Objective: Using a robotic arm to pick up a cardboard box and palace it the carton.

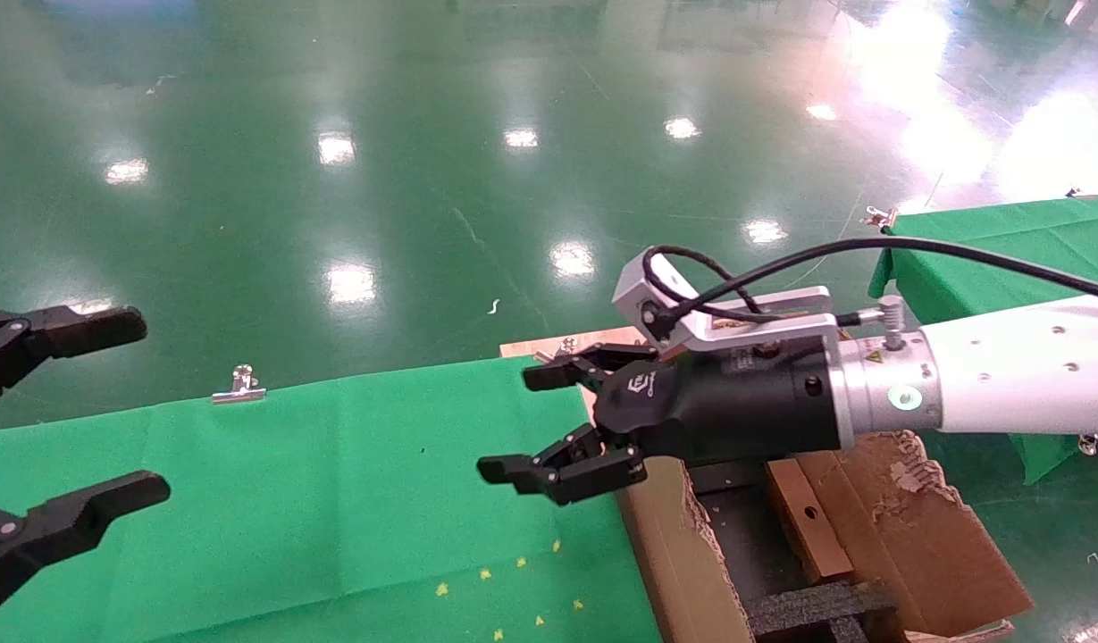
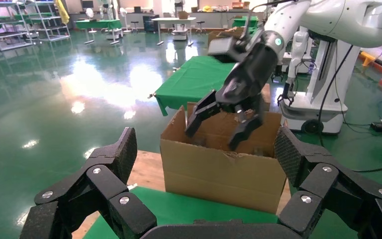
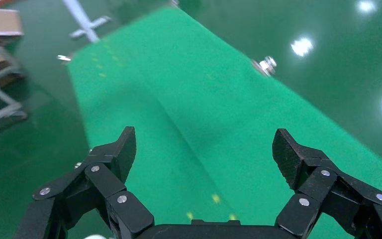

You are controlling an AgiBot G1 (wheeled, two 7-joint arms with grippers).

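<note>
The robotic arm (image 1: 1022, 366), white with a black wrist, reaches in from the right. Its right gripper (image 1: 519, 421) is open and holds nothing, hovering over the green table's edge just left of the carton (image 1: 683, 554). The carton has torn flaps and black foam (image 1: 817, 607) inside. The cardboard box (image 1: 808, 518), a narrow brown face with a round hole, stands inside the carton between the foam pieces. The left wrist view shows the carton (image 2: 219, 169) with the right gripper (image 2: 213, 138) above its near rim. My left gripper (image 1: 124, 409) is open at the far left. The right wrist view shows only green cloth between the right gripper's (image 3: 204, 149) jaws.
The green-clothed table (image 1: 316, 500) lies in front, held by a metal clip (image 1: 238, 386) at its far edge. A second green table (image 1: 986, 259) stands at the right behind the arm. The carton rests on a wooden board (image 2: 144, 172). Another robot's base (image 2: 318, 99) stands beyond it.
</note>
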